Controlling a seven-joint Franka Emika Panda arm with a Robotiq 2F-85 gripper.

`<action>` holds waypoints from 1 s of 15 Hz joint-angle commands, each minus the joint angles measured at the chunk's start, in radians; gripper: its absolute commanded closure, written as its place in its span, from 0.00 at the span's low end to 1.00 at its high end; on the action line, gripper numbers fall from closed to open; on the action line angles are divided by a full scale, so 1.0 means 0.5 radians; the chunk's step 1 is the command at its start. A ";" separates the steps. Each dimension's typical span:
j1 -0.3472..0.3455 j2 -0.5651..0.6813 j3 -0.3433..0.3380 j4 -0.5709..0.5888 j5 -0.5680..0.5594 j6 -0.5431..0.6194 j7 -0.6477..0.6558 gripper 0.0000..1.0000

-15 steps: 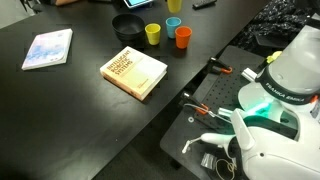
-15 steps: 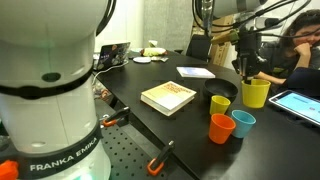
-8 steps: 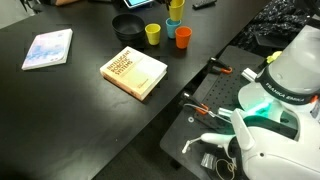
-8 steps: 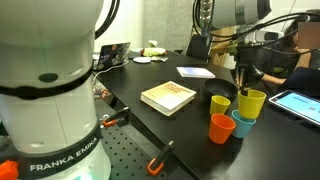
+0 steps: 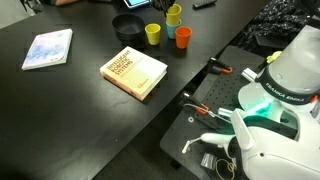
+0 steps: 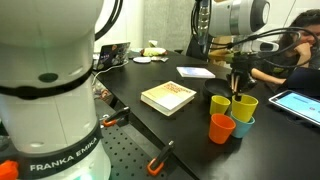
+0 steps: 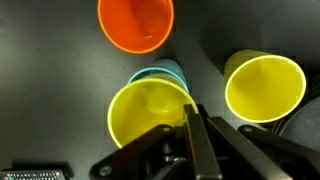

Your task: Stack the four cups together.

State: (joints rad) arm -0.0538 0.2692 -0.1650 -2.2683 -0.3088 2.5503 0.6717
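Counting the cups gives four small tumblers: two yellow, one orange, one light blue, all smooth plastic, round-mouthed and tapering toward the base. The held yellow cup (image 7: 145, 118) hangs mouth up from the end effector (image 7: 193, 128), whose dark fingers are drawn narrow and pinch the cup's wall at the rim. Directly beneath it stands the light blue cup (image 7: 160, 72), with only an arc of its rim peeking past the yellow one in the wrist view. In an exterior view the yellow base dips into the blue mouth, though whether it is fully seated cannot be told. The orange cup (image 7: 135, 22) stands just beside this pair, upright and apart from it. The second yellow cup (image 7: 264, 85) stands upright close on the other side. One wider black bowl (image 5: 128, 24) sits near the cups, shallow and glossy. One thick tan book (image 5: 133, 71) lies flat toward the middle of the matte black surface (image 5: 70, 110), well apart from the cups, and one thin pale booklet (image 5: 47, 48) lies farther off.
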 commanded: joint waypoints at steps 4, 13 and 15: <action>0.031 -0.001 -0.036 -0.003 0.106 0.045 -0.067 0.49; 0.091 -0.286 -0.080 -0.172 -0.038 -0.266 0.098 0.00; 0.058 -0.371 -0.062 -0.261 -0.019 -0.334 0.063 0.00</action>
State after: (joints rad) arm -0.0195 0.1820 -0.1923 -2.3163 -0.3061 2.4290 0.6967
